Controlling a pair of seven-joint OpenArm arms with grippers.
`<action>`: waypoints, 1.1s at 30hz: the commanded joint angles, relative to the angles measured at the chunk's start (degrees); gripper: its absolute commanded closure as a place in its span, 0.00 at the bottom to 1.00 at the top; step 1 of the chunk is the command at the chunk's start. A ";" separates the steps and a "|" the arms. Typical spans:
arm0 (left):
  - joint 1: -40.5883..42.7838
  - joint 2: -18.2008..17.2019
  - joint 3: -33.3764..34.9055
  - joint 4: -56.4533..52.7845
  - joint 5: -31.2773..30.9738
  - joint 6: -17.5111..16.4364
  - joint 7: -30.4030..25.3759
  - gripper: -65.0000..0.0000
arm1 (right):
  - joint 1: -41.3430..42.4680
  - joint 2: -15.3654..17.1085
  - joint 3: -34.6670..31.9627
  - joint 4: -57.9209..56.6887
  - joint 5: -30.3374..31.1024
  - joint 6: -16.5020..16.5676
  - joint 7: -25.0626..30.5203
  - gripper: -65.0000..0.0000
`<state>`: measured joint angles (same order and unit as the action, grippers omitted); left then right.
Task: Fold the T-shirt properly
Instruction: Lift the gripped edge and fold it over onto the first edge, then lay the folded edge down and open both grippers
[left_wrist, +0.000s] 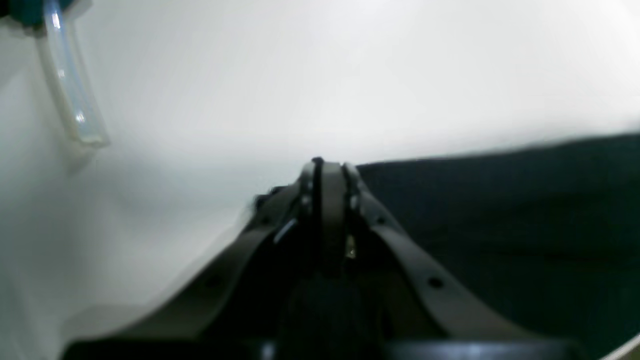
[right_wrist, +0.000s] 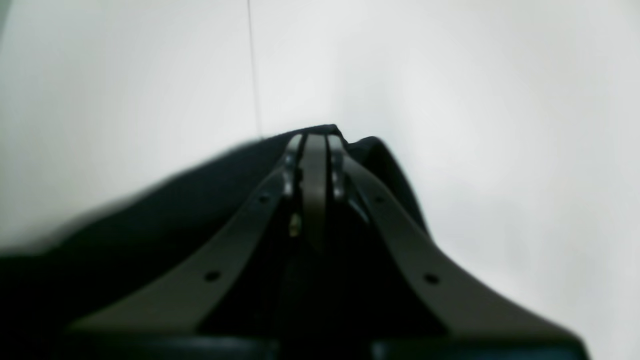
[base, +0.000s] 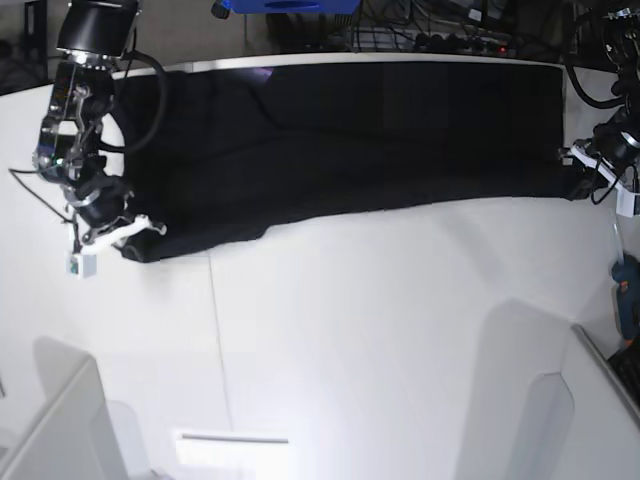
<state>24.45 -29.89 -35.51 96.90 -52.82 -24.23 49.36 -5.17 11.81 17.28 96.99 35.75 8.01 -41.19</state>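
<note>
A: Where is the T-shirt (base: 330, 150) lying?

B: Spread wide across the far part of the white counter (base: 380, 330), reaching almost from the left edge to the right one. Only plain black cloth shows. Its near hem sags lower at the left and runs higher toward the right, and the near half of the counter shows bare white.

A: And the right end effector (base: 135, 228)?

B: In the base view it sits at the left, down at the shirt's near-left corner. The right wrist view shows its two fingers pressed together at the tips with a peak of black cloth (right_wrist: 150, 210) gathered around them, so it is clamped on the T-shirt.

A: The left end effector (base: 578, 157)?

B: At the far right of the base view, at the shirt's right edge. From the left wrist view its fingers (left_wrist: 327, 185) meet tip to tip, with the black fabric (left_wrist: 500, 225) stretching away to the right of them and a scrap of black poking out at their left. It is pinched on the T-shirt's edge too.

A: Anything else nearby?

B: A clear plastic tube (left_wrist: 70, 90) at the upper left of the left wrist view, and a thin seam line (right_wrist: 255, 70) running across the counter in the right wrist view.
</note>
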 joint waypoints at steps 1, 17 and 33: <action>0.39 -1.19 -0.32 1.43 -0.85 -0.34 -0.97 1.00 | 0.11 0.63 1.05 1.78 1.04 0.30 0.88 1.00; 6.72 -0.84 -1.11 4.06 -0.59 -0.34 -1.06 1.00 | -11.05 0.19 1.76 11.63 1.75 0.30 0.53 1.00; 6.72 -0.75 -4.36 4.06 -0.85 -0.34 -1.06 1.00 | -18.79 -4.74 5.45 17.16 1.75 0.47 0.53 1.00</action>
<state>31.00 -29.50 -39.18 100.12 -52.82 -24.21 49.34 -24.14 6.50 22.28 112.84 37.08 8.03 -42.02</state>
